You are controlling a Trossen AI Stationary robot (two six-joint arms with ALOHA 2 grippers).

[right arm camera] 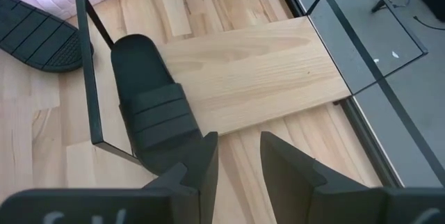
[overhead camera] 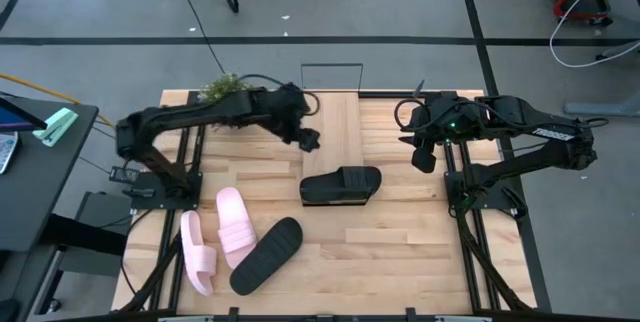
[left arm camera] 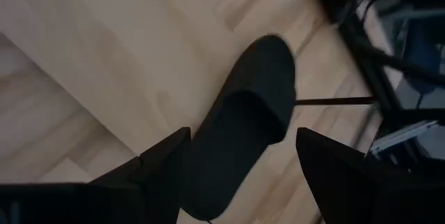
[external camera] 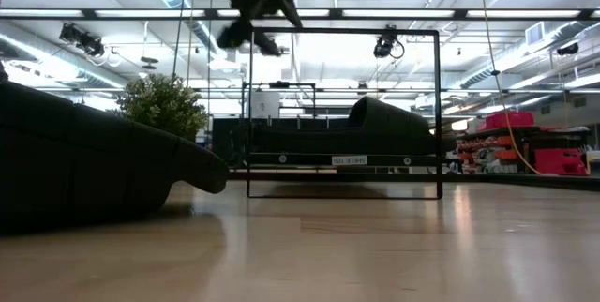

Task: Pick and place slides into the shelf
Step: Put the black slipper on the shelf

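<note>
Just below the left gripper (overhead camera: 310, 142), which hangs partly open and empty, a black slide (overhead camera: 341, 184) lies across the shelf (overhead camera: 338, 122) end on the slatted table (overhead camera: 400, 232), the right gripper (overhead camera: 423, 155) part-open, empty, alongside.

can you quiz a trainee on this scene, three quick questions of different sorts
1. True or false: a black slide lies at the near end of the shelf.
2. How many pink slides lie on the table?
3. Which gripper hangs over the shelf's left edge? A) left gripper B) right gripper

Key: 1 true; 2 two; 3 A
</note>
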